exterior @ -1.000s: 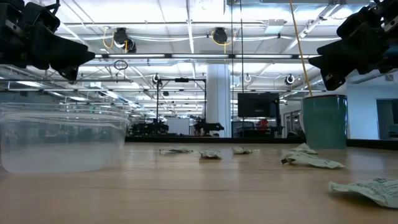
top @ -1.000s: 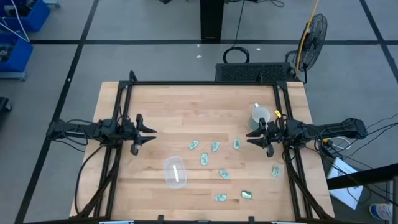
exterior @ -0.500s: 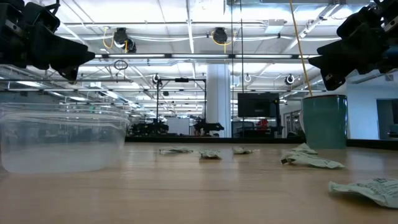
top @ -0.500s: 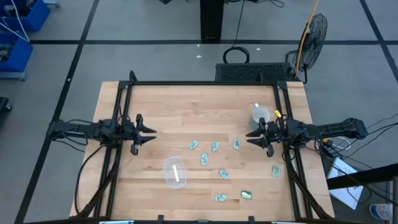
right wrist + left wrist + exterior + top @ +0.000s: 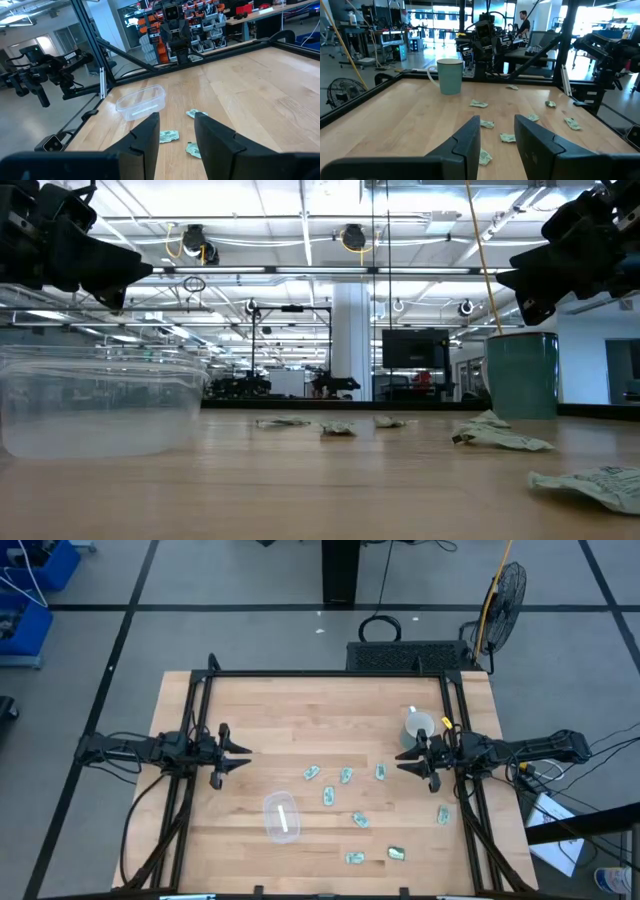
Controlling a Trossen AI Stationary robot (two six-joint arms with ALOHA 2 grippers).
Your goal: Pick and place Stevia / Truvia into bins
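No movement; packets (image 5: 345, 776) on table.

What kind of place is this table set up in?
Most likely a robotics lab or workshop: an open hall with ceiling strip lights, benches crowded with equipment, and more robot arms on frames beyond the wooden table.
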